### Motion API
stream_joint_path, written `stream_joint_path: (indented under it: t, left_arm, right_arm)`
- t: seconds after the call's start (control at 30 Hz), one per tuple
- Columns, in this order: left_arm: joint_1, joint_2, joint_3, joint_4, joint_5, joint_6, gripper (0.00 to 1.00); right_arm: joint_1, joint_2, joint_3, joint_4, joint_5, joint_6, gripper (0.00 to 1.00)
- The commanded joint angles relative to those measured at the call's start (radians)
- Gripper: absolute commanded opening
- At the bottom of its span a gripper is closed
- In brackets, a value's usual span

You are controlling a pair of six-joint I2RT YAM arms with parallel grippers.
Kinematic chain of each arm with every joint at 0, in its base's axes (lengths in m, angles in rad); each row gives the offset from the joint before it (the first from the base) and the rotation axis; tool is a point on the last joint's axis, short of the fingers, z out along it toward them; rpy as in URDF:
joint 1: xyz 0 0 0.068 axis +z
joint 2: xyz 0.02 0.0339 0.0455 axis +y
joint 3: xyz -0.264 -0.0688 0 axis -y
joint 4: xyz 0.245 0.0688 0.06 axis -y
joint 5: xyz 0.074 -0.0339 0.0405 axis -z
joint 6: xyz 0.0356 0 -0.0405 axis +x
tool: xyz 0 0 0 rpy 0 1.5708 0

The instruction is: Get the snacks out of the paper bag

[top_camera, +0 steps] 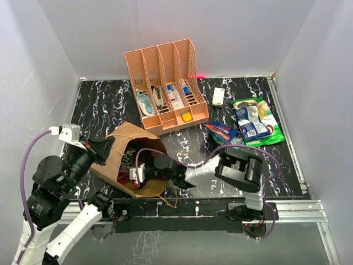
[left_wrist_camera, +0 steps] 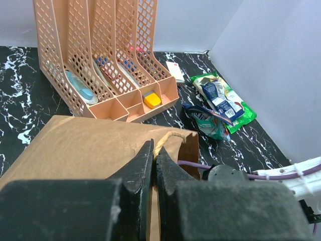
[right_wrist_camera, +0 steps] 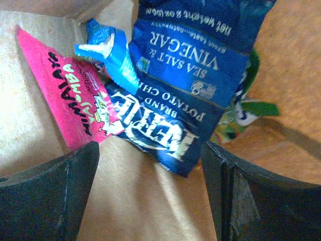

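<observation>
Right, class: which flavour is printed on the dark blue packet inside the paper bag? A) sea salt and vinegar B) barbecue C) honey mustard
A: the right wrist view reads "sea salt & vinegar" on the dark blue packet ahead of the open right fingers.

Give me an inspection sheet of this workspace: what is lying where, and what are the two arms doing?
Surface: black table with white veining.
Job's things: paper bag on its side, mouth toward the right arm; blue packet and pink packet inside it; green bag and dark blue packets already out at the table's right.
Clutter: orange rack holding small items; white box beside it.
Grippers: left gripper shut on the paper bag's twine handle; right gripper open inside the bag, jaws either side of the blue packet.
Cables: purple cables loop over both arms.
Surroundings: plain white walls on three sides.
</observation>
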Motion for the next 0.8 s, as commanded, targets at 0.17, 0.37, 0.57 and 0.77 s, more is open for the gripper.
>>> stream_joint_path:
  t: [0.17, 0.37, 0.57, 0.77]
  left_arm:
    - [-0.003, -0.01, 0.021, 0.009, 0.035, 0.015, 0.0]
    - [-0.003, -0.006, 0.032, 0.017, 0.096, 0.029, 0.0]
    - [-0.003, 0.02, 0.03, 0.037, 0.204, 0.034, 0.0]
    - [-0.003, 0.031, 0.04, 0.04, 0.268, 0.03, 0.0]
  right_arm:
    - [0.006, 0.0, 0.175, -0.273, -0.064, -0.289, 0.88]
    - [0.006, 0.115, 0.347, -0.307, -0.068, -0.328, 0.98]
    - [-0.004, 0.245, 0.48, -0.358, -0.099, -0.365, 0.99]
    - [-0.034, 0.387, 0.601, -0.335, -0.071, -0.296, 0.95]
